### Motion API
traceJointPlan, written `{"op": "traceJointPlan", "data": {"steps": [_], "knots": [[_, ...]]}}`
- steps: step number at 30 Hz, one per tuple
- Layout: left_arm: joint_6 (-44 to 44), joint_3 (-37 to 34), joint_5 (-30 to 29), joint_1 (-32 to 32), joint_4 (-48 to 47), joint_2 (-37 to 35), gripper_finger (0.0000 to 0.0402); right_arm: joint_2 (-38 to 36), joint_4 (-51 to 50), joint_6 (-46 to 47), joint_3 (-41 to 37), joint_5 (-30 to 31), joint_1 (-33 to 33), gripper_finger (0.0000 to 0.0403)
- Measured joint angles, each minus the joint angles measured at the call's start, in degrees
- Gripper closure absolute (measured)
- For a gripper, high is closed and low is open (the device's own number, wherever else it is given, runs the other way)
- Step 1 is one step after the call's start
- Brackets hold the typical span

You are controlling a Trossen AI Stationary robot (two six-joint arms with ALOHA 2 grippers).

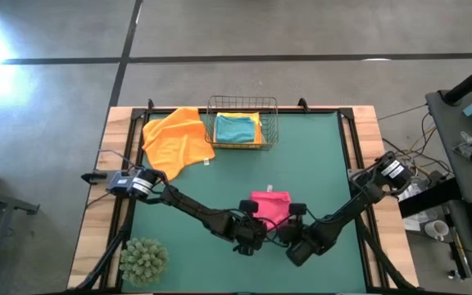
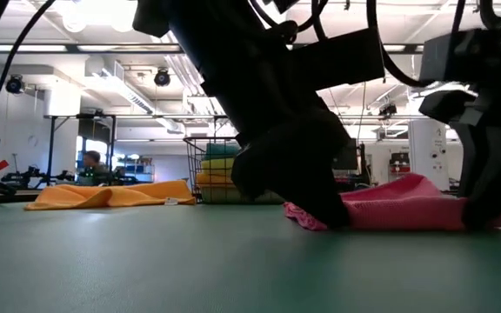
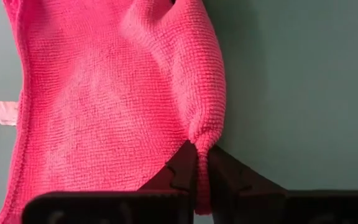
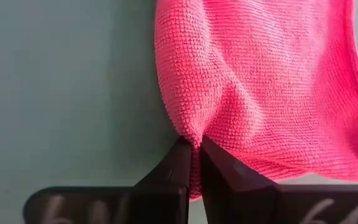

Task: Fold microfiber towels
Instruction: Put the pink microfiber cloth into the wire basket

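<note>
High view: green table mat (image 1: 318, 164) filling centre frame; orange towel (image 1: 179, 141) upper left, teal towel (image 1: 236, 129) in wire basket (image 1: 242, 105) beside; pink towel (image 1: 270, 205) lower centre, left gripper (image 3: 197, 163) and right gripper (image 4: 192, 149) each pinching a corner.

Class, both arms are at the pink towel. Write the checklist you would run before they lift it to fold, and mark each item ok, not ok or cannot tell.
1. Left tool shut on the pink towel edge: ok.
2. Right tool shut on the towel's other near edge: ok.
3. Towel lying flat: not ok, bunched and humped in the low view.
4. Mat beyond the towel bare for the fold: ok.
5. Orange towel and basket apart from it: ok.
6. Grips on true corners: cannot tell.
</note>
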Motion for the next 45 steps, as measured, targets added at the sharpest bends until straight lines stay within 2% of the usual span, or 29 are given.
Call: {"op": "traceJointPlan", "data": {"steps": [4,11,19,26,31,39,45], "knots": [[-0.03,0.78,1.76,0.0,-3.73,-1.2,0.0397,-0.28,-3.65,0.06,3.64,-2.75,0.0,0.0393],[-0.03,1.2,3.7,-0.07,-8.49,-6.23,0.0399,-0.56,-6.8,0.88,12.53,-3.32,0.24,0.0393],[-0.09,1.18,3.79,-0.17,-15.71,-13.59,0.0399,-0.68,-14.99,1.0,22.92,3.84,-0.18,0.0394],[-0.04,1.11,3.42,0.06,-21.76,-21.13,0.04,-0.81,-23.05,-0.69,30.2,5.58,-4.36,0.0394],[0.15,1.11,0.51,1.0,-25.99,-25.98,0.04,-0.85,-25.26,-5.19,33.96,5.59,-9.03,0.0394],[1.86,1.11,-2.18,4.3,-31.18,-31.3,0.04,-0.87,-25.24,-18.19,42.27,6.37,-16.41,0.0394],[9.73,1.11,-11.87,7.41,-32.12,-33.46,0.04,-0.87,-25.08,-28.65,49.62,7.03,-23.34,0.0394]]}}
